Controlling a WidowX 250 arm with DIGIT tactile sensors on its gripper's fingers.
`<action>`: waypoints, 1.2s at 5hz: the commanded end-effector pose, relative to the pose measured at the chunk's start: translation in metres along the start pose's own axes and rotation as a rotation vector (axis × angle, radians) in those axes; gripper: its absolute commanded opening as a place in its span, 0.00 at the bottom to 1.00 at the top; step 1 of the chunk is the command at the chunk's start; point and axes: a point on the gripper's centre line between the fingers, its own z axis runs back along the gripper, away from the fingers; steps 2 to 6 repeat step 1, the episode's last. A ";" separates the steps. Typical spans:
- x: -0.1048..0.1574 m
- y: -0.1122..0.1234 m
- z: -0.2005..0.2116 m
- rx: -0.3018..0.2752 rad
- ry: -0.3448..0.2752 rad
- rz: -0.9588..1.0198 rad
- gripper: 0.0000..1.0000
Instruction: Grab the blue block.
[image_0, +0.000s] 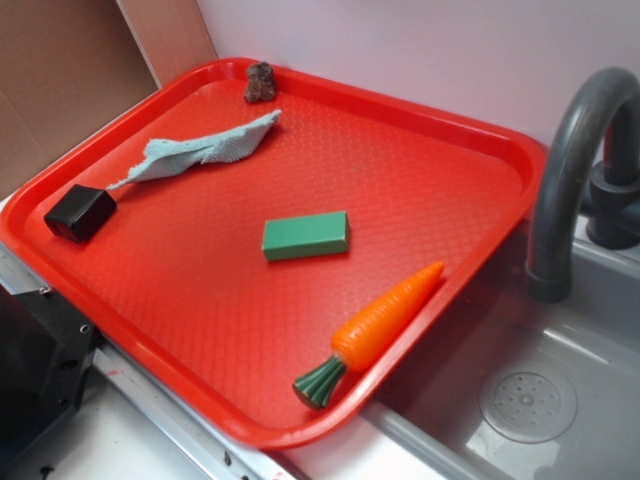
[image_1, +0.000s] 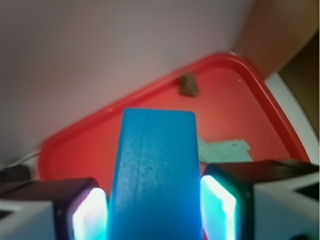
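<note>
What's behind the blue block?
In the wrist view, the blue block, shut in the gripper, has the red tray behind it, with a cloth and a small brown lump. The block covers part of the tray.

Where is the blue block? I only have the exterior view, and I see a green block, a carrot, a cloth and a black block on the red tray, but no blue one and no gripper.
Observer: The wrist view shows the blue block clamped between the gripper fingers.
Operator: Is it lifted?
Observer: It seems so; the red tray lies well below it in that view.
Operator: What is under the wrist camera?
Observer: The tray's far end, with the light cloth and a small brown object near the rim.
</note>
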 end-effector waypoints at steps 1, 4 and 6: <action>0.003 0.008 0.018 0.003 -0.079 0.014 0.00; 0.003 0.008 0.018 0.003 -0.079 0.014 0.00; 0.003 0.008 0.018 0.003 -0.079 0.014 0.00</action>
